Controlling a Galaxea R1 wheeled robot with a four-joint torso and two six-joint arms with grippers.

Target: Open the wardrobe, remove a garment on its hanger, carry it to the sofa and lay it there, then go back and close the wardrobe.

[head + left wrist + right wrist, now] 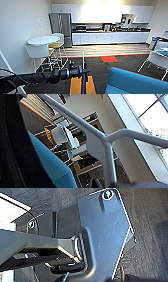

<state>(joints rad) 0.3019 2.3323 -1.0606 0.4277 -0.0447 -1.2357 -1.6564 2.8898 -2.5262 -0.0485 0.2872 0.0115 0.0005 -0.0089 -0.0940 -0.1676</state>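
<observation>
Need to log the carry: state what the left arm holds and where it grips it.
The left gripper holds the white hanger, apparently near its hook; the exact grip point cannot be told. Something orange shows behind it, beside the sofa.

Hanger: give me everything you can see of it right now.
The hanger is white, looks like smooth plastic, with two sloping arms meeting at a thicker centre and a straight neck running down toward the left pincer. In the head view it shows as a thin white upright above the left arm. Both its arms look bare in the left wrist view. Beyond it is the blue sofa. Whether the pincer is clamped on it cannot be made out.
</observation>
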